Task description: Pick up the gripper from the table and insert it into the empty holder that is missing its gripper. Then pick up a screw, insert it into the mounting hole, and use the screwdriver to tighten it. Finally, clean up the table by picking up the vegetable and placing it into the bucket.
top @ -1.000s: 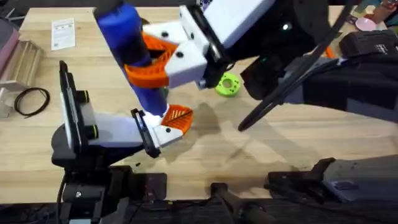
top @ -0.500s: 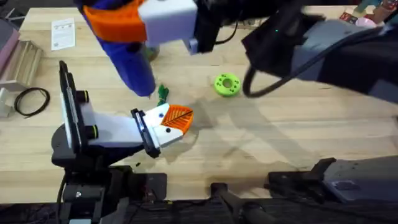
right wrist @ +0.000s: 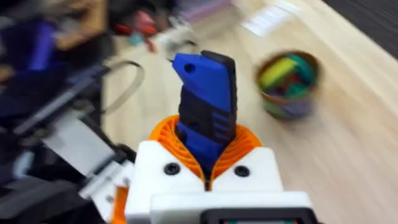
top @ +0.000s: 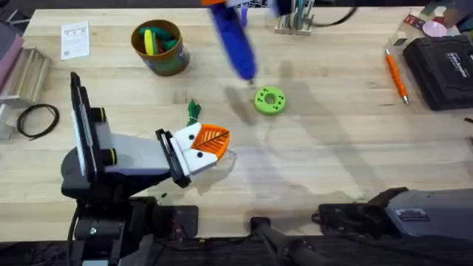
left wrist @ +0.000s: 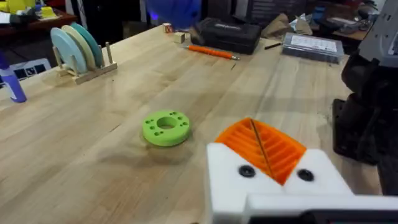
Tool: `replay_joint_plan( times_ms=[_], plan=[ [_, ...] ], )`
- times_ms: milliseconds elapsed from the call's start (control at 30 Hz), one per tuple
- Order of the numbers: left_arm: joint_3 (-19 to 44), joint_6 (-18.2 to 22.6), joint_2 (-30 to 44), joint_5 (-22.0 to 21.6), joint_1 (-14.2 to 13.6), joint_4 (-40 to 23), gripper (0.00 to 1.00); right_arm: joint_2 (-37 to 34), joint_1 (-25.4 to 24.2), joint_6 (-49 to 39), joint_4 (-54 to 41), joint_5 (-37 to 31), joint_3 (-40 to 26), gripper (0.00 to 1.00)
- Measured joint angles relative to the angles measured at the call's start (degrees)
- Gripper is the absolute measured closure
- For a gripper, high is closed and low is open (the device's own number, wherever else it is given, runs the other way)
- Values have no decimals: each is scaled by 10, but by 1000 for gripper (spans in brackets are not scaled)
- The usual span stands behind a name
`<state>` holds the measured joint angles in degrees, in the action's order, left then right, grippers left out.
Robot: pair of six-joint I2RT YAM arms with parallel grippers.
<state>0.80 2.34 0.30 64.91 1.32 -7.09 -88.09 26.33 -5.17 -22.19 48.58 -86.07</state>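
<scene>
Overhead view: the left gripper [top: 211,144] hovers above the table [top: 332,148], orange pads pressed together.
Vegetable [top: 194,111]: lies just behind it.
Bucket [top: 159,48]: far back left.
Right gripper [right wrist: 208,168]: clamps the blue screwdriver [right wrist: 205,106], blurry, maybe lifted.

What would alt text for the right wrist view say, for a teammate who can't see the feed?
The right gripper, white with orange ribbed pads, is shut on the blue screwdriver, which stands up between its fingers. Beyond it on the light-wood table sits the bucket with colourful items inside, and the left arm's white gripper lies off to one side.
</scene>
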Motion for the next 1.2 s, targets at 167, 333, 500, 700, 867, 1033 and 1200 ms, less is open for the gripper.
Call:
replay_joint_plan(
  times_ms=[167, 333, 500, 700, 867, 1033, 1200],
  plan=[
    [0, 0, 0, 0, 0, 0, 992, 27, -118, -135, -207, -93, -61, 983],
    [0, 0, 0, 0, 0, 0, 992, 28, -181, -237, -313, -166, -63, 983],
    [0, 0, 0, 0, 0, 0, 992, 21, -215, -371, -411, -226, -63, 983],
    [0, 0, 0, 0, 0, 0, 992, -4, -225, -500, -403, -322, -40, 984],
    [0, 0, 0, 0, 0, 0, 992, -39, -225, -575, -363, -416, 12, 984],
    [0, 0, 0, 0, 0, 0, 992, -92, -226, -617, -348, -463, 31, 984],
    [0, 0, 0, 0, 0, 0, 992, -144, -224, -671, -340, -512, 33, 984]
  ],
)
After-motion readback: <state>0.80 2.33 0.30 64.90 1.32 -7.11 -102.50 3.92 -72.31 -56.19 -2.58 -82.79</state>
